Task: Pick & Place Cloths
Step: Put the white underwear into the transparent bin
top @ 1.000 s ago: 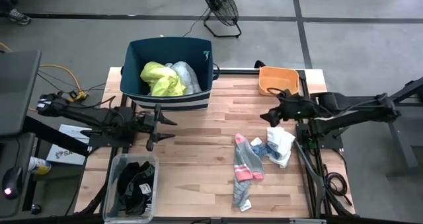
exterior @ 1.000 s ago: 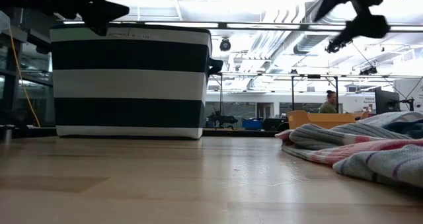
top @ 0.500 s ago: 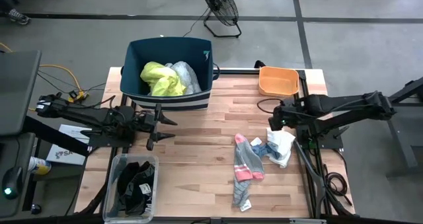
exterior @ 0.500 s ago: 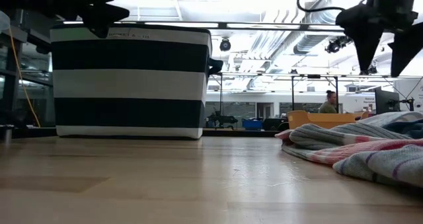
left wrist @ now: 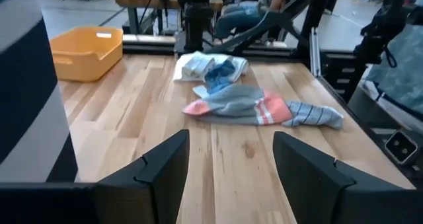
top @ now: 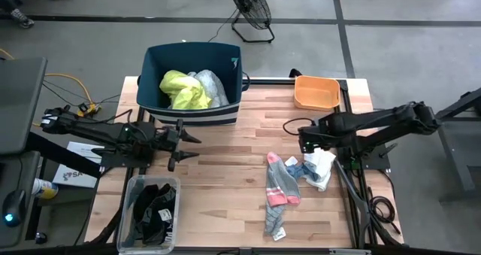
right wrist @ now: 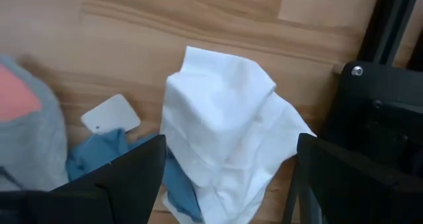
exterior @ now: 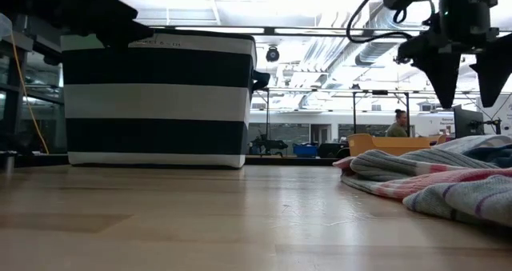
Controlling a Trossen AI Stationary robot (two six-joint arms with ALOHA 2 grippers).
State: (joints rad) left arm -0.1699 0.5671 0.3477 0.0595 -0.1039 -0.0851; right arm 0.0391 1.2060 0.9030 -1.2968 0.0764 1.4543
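Right gripper (right wrist: 225,178) spread wide and empty, poised directly above the small white-blue rag (top: 318,165) near the table's right edge. Rag found crumpled, white fold uppermost, blue part tucked toward the grey socks with pink toes (top: 279,186) just beside it. Risk judged from here: a descent off-centre could have pinched only a loose fold, or caught the sock along with the rag; the black frame rail (right wrist: 386,105) close by could have fouled one finger. Left gripper (top: 183,144) parked partly open, holding nothing, in front of the dark-blue bin (top: 153,58). Neon-yellow garment (top: 183,89) and large white garment (top: 211,86) already lying in that bin.
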